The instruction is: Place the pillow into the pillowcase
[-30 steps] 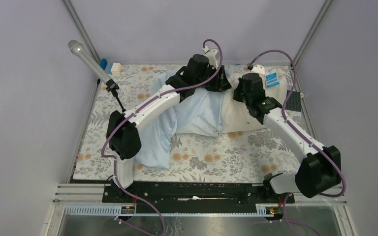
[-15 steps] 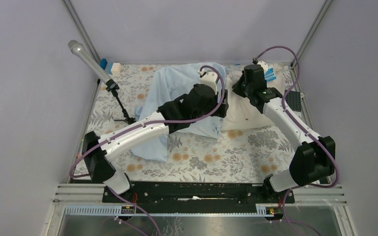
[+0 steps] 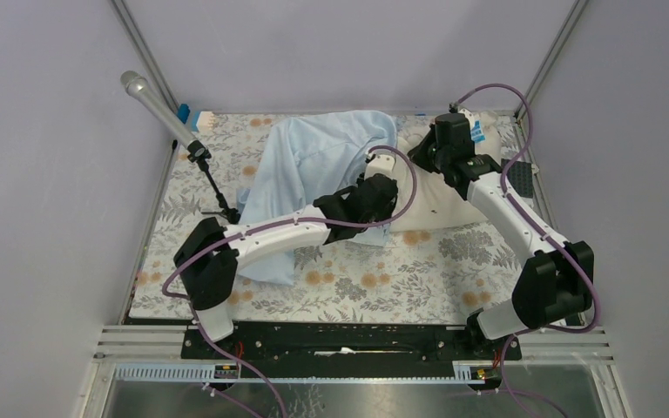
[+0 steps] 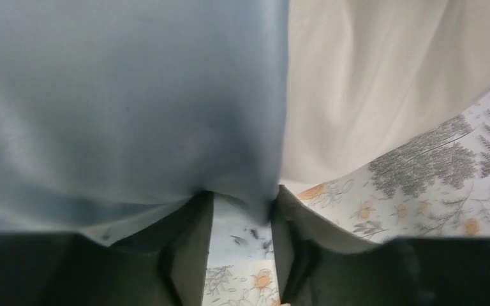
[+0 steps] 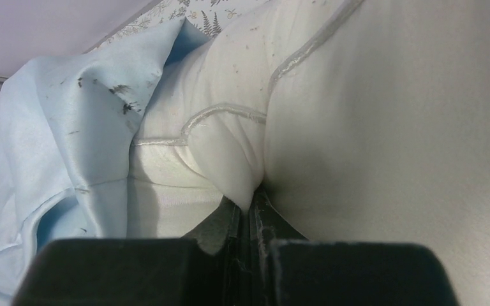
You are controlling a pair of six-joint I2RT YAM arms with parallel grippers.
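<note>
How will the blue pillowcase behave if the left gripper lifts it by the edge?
Likely floppy: the pillowcase lies in loose folds draped partly over the pillow. Probably slippery, given its smooth sheen in the left wrist view. It looks thin, so a push would likely bunch it rather than slide it.

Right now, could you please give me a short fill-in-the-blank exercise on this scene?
The jaws of the right gripper are shut on the cream ____.
The jaws of the left gripper stand ____ at the pillowcase edge.
The table cloth has a ____ print.
Missing words: pillow; open; floral.
</note>
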